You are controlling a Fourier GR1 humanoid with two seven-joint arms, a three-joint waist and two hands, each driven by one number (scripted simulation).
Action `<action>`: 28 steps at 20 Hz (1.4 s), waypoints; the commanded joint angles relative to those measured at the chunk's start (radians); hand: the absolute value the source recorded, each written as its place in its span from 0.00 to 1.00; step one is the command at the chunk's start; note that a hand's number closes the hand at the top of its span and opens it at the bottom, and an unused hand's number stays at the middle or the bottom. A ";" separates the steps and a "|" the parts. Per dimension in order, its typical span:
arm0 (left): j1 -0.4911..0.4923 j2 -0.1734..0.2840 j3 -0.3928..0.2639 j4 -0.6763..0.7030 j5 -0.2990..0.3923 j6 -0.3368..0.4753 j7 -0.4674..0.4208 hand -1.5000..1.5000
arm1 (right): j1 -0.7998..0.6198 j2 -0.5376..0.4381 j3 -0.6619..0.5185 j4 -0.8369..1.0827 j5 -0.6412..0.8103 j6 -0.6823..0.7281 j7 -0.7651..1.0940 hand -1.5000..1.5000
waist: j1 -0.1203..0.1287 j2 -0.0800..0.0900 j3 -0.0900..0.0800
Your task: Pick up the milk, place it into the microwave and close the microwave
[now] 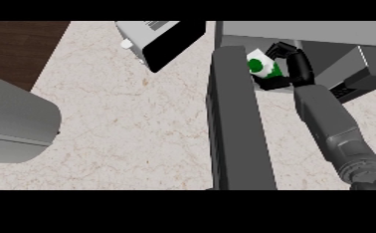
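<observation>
You are looking down at the right hand (290,65) curling its black fingers round the milk (262,66), so the hand is closed on the carton and partly hiding it. The milk is sitting just past the edge of the open microwave door (235,122), at the mouth of the microwave (323,43), and it is tilting rather than standing upright. You cannot tell whether its base is resting on the oven floor or hanging clear.

Handling, as a judgement: you are probably dealing with a light, stiff-sided carton, smooth on its faces, so it is likely to slip or twist if you are pinching only a corner. You would do best taking it across two opposite flat sides at mid-height, keeping the top clear.

Appearance: the carton is showing white with green patches on the face toward you; any lettering is too small to read.

The door is standing open as a long dark grey slab running down the view, between the milk and the pale speckled counter (132,127). A toaster-like grey appliance (158,40) is lying near the top, well apart from the milk. The left hand is not showing.

Stage, as a judgement: you are placing; releasing and closing the door are not yet done.
</observation>
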 commanded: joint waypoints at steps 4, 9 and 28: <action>-0.039 0.021 -0.006 -0.018 0.046 0.003 0.017 0.00 | -0.075 -0.054 0.016 0.017 0.042 -0.162 0.075 1.00 | 0.033 0.017 0.001; -0.073 0.035 -0.001 0.000 0.057 0.013 0.024 0.00 | -0.071 -0.064 0.007 0.032 0.044 -0.225 0.078 1.00 | 0.048 0.029 0.002; -0.156 0.086 0.010 0.034 0.067 0.021 0.048 0.00 | -0.121 -0.137 -0.021 0.049 0.035 -0.263 0.108 1.00 | 0.092 0.066 0.007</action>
